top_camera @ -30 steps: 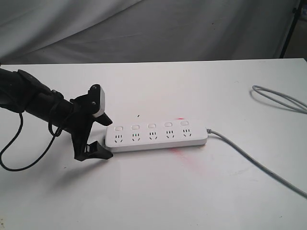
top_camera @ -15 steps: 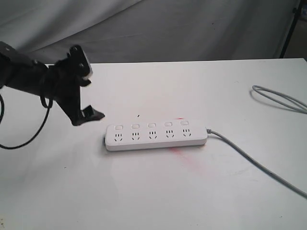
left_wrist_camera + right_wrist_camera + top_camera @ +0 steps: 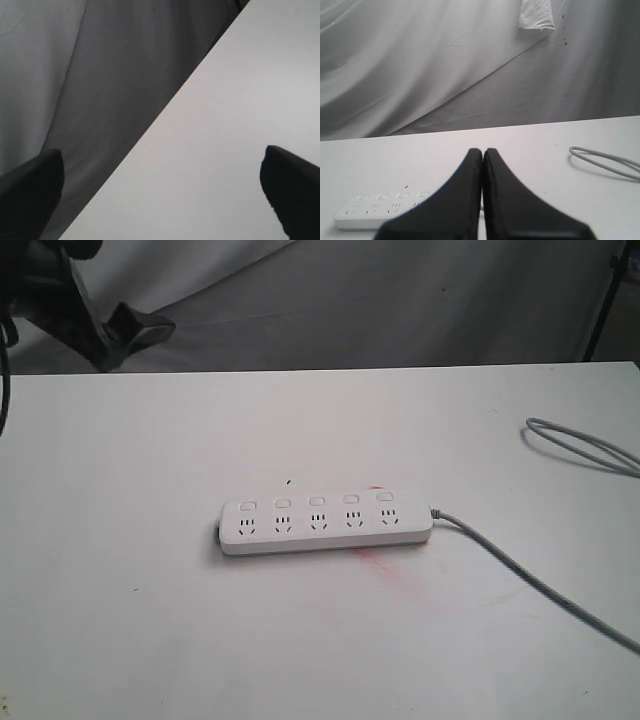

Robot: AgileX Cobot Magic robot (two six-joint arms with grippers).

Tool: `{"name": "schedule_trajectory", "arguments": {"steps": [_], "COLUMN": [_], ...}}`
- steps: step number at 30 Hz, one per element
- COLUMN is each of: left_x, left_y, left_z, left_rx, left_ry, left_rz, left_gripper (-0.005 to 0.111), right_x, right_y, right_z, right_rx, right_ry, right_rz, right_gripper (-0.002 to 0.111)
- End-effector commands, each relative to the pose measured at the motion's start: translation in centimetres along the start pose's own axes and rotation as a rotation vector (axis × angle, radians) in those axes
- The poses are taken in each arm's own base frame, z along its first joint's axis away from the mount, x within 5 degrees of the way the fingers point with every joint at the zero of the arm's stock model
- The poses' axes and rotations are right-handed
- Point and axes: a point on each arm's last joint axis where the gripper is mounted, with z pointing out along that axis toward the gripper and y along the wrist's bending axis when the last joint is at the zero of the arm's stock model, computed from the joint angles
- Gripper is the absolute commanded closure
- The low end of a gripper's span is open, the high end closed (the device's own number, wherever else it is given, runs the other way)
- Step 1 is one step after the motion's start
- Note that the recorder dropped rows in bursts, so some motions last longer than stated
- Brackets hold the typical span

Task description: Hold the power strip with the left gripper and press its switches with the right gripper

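The white power strip (image 3: 326, 525) lies flat on the white table (image 3: 200, 640), untouched. Its five switches (image 3: 316, 502) run in a row above the sockets. A grey cord (image 3: 530, 580) leaves its right end. My left gripper (image 3: 162, 170) is open with only bare table and backdrop between its fingers. In the exterior view it hangs high at the far upper left, one black finger (image 3: 140, 330) showing, well away from the strip. My right gripper (image 3: 483, 152) is shut on nothing, fingers pressed together, above the table with the power strip (image 3: 380, 207) partly hidden behind it. The right gripper is outside the exterior view.
The cord loops back near the table's right edge (image 3: 585, 445). A faint red smear (image 3: 385, 565) marks the table in front of the strip. Grey cloth (image 3: 400, 300) hangs behind the table's far edge.
The left gripper has moved away from the strip's left end and risen back to the upper left corner. The strip has stayed in place.
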Motion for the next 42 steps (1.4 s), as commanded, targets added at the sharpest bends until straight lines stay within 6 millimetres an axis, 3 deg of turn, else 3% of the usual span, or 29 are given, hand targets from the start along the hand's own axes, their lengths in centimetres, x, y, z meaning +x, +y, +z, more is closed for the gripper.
{"name": "schedule_trajectory", "arguments": {"steps": [1, 3, 5, 10, 14, 20, 24, 28, 30, 35, 42], "left_x": [-1.2, -1.3, -1.4, -1.4, -1.2, -1.4, -1.1, -0.9, -1.1, -1.9, -2.1], "left_y": [0.0, 0.0, 0.0, -0.7, -1.7, -2.7, -2.1, -1.0, -0.6, 0.3, -0.9], "left_z": [-2.0, -2.4, -2.8, -3.6, -3.9, -4.1, -4.1, -5.5, -6.9, -12.5, -19.7], "left_rx": [-0.018, -0.025, -0.031, 0.041, 0.148, 0.257, 0.212, 0.159, 0.126, -0.031, -0.297], "left_ry": [-0.039, -0.026, -0.021, 0.010, 0.041, 0.037, 0.046, 0.040, 0.029, -0.015, -0.040], "left_rz": [-0.110, -0.110, -0.123, -0.106, -0.104, -0.185, -0.166, -0.173, -0.165, -0.156, -0.378], "left_gripper": [0.005, 0.009, 0.021, 0.073, 0.106, 0.106, 0.106, 0.106, 0.106, 0.106, 0.106], "right_x": [0.1, 0.1, 0.1, 0.1, 0.1, 0.1, 0.1, 0.1, 0.1, 0.1, 0.1], "right_y": [-0.1, -0.1, -0.1, -0.1, -0.1, -0.1, -0.1, -0.1, -0.1, -0.1, -0.1], "right_z": [0.0, 0.0, 0.0, 0.0, 0.0, 0.0, 0.0, 0.0, 0.0, 0.0, 0.0], "right_rx": [0.006, 0.006, 0.006, 0.006, 0.006, 0.006, 0.006, 0.006, 0.006, 0.006, 0.006], "right_ry": [0.001, 0.001, 0.001, 0.001, -0.001, -0.001, -0.001, -0.001, -0.001, -0.001, -0.001], "right_rz": [0.006, 0.006, 0.006, 0.006, 0.006, 0.006, 0.006, 0.006, 0.006, 0.006, 0.006], "right_gripper": [0.108, 0.108, 0.108, 0.108, 0.108, 0.108, 0.108, 0.108, 0.108, 0.108, 0.108]}}
